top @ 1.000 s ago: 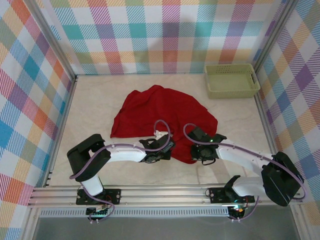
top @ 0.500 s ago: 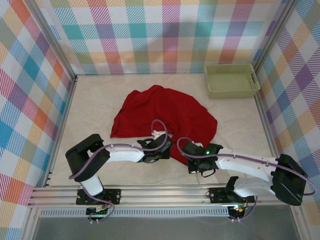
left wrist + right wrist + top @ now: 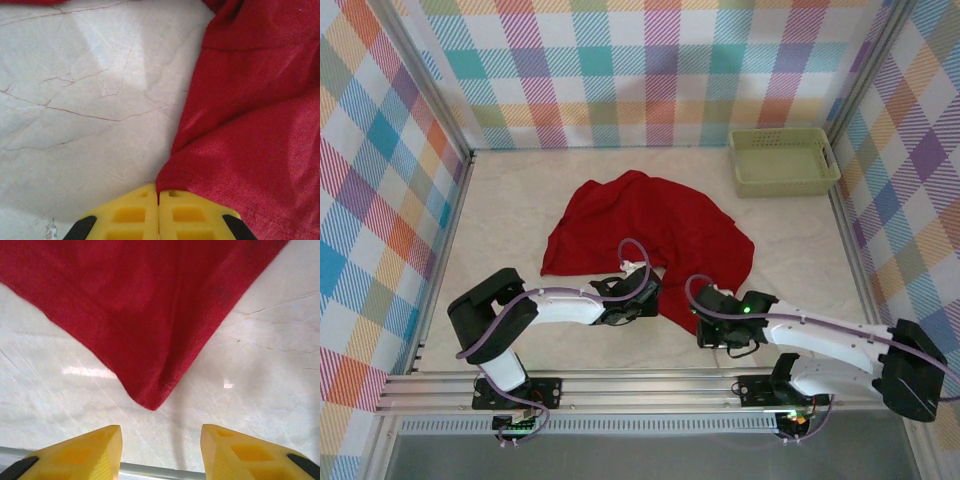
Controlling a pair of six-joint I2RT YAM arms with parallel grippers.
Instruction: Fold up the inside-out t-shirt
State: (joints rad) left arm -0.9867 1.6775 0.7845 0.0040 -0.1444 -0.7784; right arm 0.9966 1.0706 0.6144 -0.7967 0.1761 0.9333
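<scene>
While left pincer point(image 3: 159, 194) pinches the t-shirt point(image 3: 250, 125), spread right pincer point(image 3: 160, 432) lies just beside it.

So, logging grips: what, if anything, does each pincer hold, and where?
The left pincer grips the t-shirt by its edge; the right pincer, open, holds nothing.

Overhead view from behind, whole table point(image 3: 520, 200); wrist views close above shared t-shirt point(image 3: 650, 230) edge.
</scene>
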